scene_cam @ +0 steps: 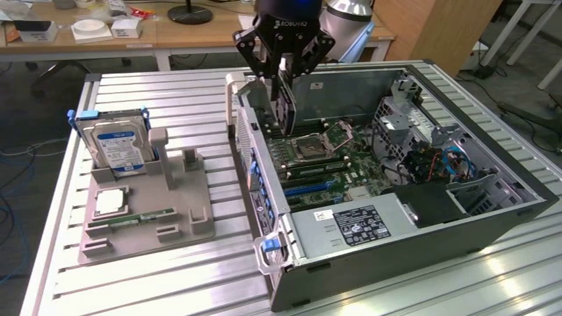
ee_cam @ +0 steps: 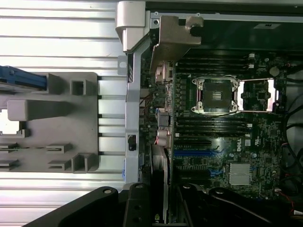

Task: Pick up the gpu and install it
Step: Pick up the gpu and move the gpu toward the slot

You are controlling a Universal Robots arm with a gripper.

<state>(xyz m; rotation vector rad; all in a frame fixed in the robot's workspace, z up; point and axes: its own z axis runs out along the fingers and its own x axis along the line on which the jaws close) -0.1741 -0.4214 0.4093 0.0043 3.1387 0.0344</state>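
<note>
Counter (scene_cam: 176,283): a ribbed metal surface carrying everything, with the parts holder toward the exterior view's left and the computer case to its right.
Hard drive (scene_cam: 118,148): stands upright in the grey parts holder (scene_cam: 176,197), untouched, well apart from the gripper.
Processor chip (scene_cam: 110,201): lies flat in the holder, in front of the hard drive.
Memory stick (scene_cam: 141,216): the narrow green strip lies in its groove just beside the chip.
Gripper (scene_cam: 279,89): closed on the gpu, pinching its upper edge from both faces, poised over the rear end of the open case.
Gpu (scene_cam: 285,118): out of the holder, held on edge and hanging vertically, its silvery bracket toward the case's long side wall, away from the power supply. Its lower edge is well above the motherboard and does not look seated.
Computer case (scene_cam: 412,253): lies on its side with the panel off.
Blue expansion slots (scene_cam: 307,186): sit on the motherboard nearer the power supply than the card is now; the wrist view shows the card edge-on, roughly square to them.
Processor socket (scene_cam: 318,140): bare, just beside the card.
Doing it well: I judge the card must stay square to the board, with its bracket brought round against the rear wall, and descend straight with even pressure and no tilt.
Risk: a skewed edge could catch the socket or the rear frame.
</note>
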